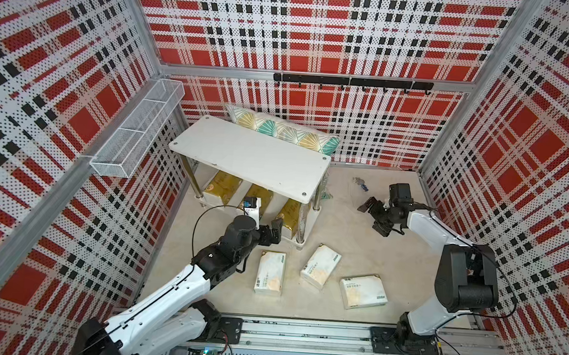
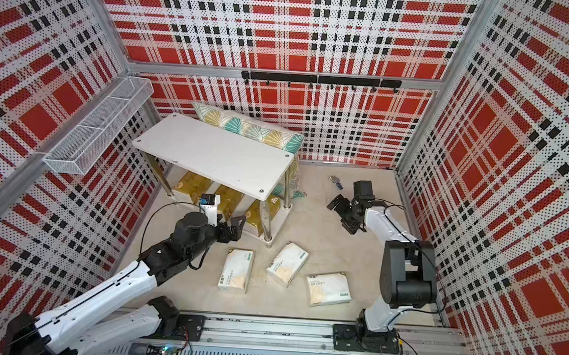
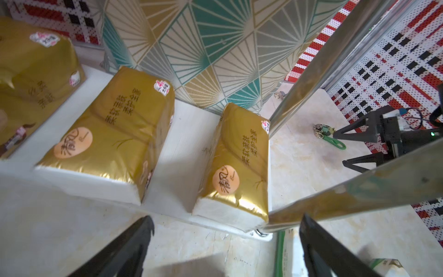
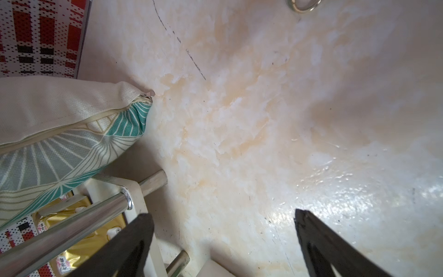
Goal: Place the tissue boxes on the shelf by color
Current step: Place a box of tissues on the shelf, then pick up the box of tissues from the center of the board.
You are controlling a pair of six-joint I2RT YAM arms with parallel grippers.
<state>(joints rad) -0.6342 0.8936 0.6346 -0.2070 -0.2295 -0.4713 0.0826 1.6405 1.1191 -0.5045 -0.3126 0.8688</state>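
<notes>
Three gold tissue packs [image 3: 107, 134], three white packs [image 1: 270, 272]

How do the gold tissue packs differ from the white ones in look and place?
The gold tissue packs are shiny gold with white ends; the white tissue packs are white with a peach patch. The gold ones sit on the lower tier of the shelf; the white ones lie scattered on the floor. Both are three soft bricks.

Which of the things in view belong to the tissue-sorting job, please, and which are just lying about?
Job: shelf; three gold tissue packs on its lower tier; three white tissue packs on the floor.
Lying about: pillow; wire basket; hook rail; key ring.
</notes>
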